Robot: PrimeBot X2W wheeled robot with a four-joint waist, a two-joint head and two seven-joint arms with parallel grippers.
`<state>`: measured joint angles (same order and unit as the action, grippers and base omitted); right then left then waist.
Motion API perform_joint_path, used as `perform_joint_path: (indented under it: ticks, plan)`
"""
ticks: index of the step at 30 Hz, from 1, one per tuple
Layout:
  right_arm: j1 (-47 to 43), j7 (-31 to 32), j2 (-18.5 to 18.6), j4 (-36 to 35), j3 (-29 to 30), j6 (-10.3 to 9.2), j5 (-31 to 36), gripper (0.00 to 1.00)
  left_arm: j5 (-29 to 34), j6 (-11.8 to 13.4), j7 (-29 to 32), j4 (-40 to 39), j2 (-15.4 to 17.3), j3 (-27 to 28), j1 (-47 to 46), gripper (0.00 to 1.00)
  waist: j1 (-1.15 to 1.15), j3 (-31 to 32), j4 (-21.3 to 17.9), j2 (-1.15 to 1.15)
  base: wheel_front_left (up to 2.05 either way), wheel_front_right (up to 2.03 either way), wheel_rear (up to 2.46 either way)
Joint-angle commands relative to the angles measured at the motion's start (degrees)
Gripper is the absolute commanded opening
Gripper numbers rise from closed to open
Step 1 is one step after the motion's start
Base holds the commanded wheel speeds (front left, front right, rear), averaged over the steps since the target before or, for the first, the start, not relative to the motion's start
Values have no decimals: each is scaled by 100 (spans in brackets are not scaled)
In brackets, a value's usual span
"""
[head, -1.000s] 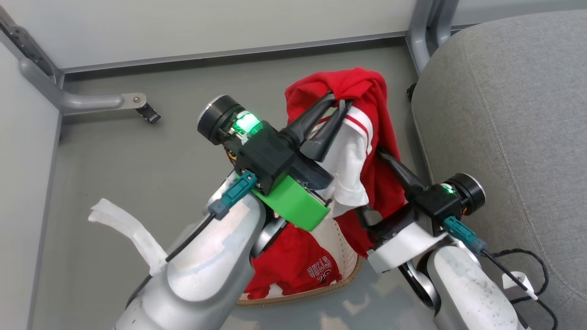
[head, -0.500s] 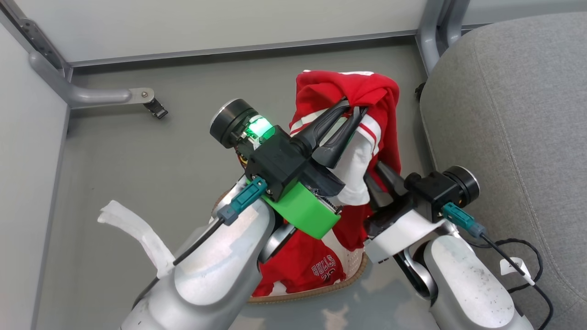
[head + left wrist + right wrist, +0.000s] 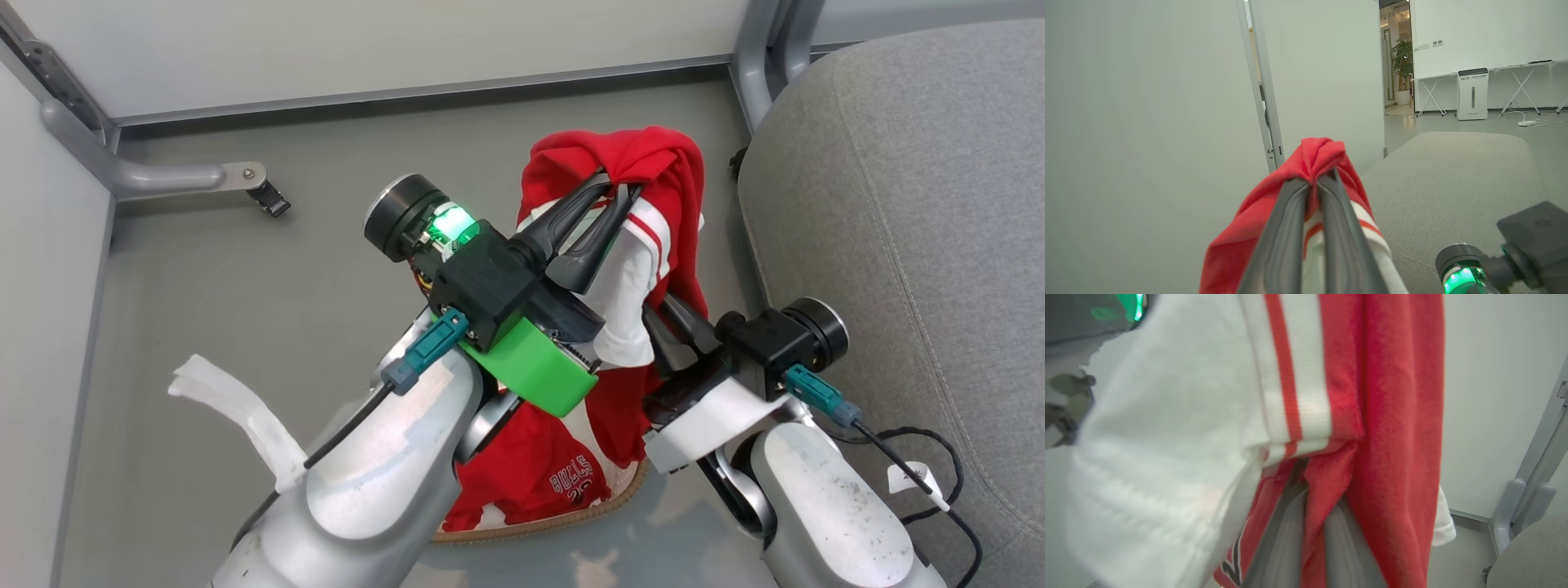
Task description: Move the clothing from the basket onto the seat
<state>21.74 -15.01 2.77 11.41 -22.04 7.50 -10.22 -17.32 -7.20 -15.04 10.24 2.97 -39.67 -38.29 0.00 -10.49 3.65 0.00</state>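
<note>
A red and white piece of clothing [image 3: 661, 167] hangs lifted above the basket, my left gripper [image 3: 619, 184] shut on its bunched red top. The left wrist view shows those fingers [image 3: 1286, 228] pinching the red fabric [image 3: 1312, 153]. Lower down, my right gripper [image 3: 665, 317] is shut on a red fold of the same clothing [image 3: 1396, 416], with the tips buried in cloth [image 3: 1312, 498]. More red clothing with "BULLS" lettering [image 3: 539, 478] lies in the basket, whose brown woven rim [image 3: 571, 518] peeks out under my arms. The grey seat [image 3: 898, 212] stands just to the right.
Grey metal frame legs stand at the back left [image 3: 147, 173] and back right [image 3: 759, 57], against pale wall panels. A black cable [image 3: 939, 482] lies by the seat's front edge. A white strip [image 3: 237, 404] hangs off my left forearm over bare grey floor.
My right gripper has closed on the hanging clothing. The left gripper kept its hold. The camera shifted slightly.
</note>
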Motion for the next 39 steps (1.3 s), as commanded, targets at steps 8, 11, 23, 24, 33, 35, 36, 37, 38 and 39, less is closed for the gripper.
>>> perform_joint_path:
  ticks: [8, 11, 23, 24, 33, 35, 36, 37, 38, 39]
  plan:
    - [25, -26, 21, -72, 34, -2, 8, 0, 138, 94, -21, -40, -12, 45, -55, 100, 0, -91, -33, 0, 0, 0, 0]
    - [16, -27, 20, -91, 39, -2, 19, 0, 165, 102, -21, -50, -11, 57, -47, 100, 0, -108, -48, 0, 0, 0, 0]
    - [-51, -27, 21, -157, 271, -2, 31, 0, 231, 89, -14, 46, -6, 92, -31, 100, 0, -197, -259, 0, 0, 0, 0]
    - [-66, -27, 20, -192, 315, -2, 33, 0, 238, 85, -14, 60, 0, 84, -27, 100, 0, -220, -310, 0, 0, 0, 0]
    - [-228, -26, 19, -521, 788, -2, 123, 0, 275, 32, -13, 274, 77, -129, -146, 100, 0, -477, -832, 0, 0, 0, 0]
    - [-268, -26, 19, -593, 910, -2, 127, 0, 273, 18, -13, 338, 99, -201, -163, 100, 0, -540, -954, 0, 0, 0, 0]
    - [-281, -27, 20, -631, 967, -2, 142, 0, 274, 16, -12, 367, 104, -232, -175, 100, 0, -568, -1008, 0, 0, 0, 0]
    - [-313, -27, 17, -684, 1023, -2, 157, 0, 271, 12, -8, 399, 115, -261, -186, 100, 0, -603, -1075, 0, 0, 0, 0]
    - [-341, -27, 19, -716, 1083, -2, 161, 0, 266, 13, -3, 424, 122, -294, -201, 100, 0, -631, -1126, 0, 0, 0, 0]
    - [-368, -27, 19, -757, 1141, -2, 172, 0, 261, 9, 6, 456, 133, -331, -222, 100, 0, -667, -1187, 0, 0, 0, 0]
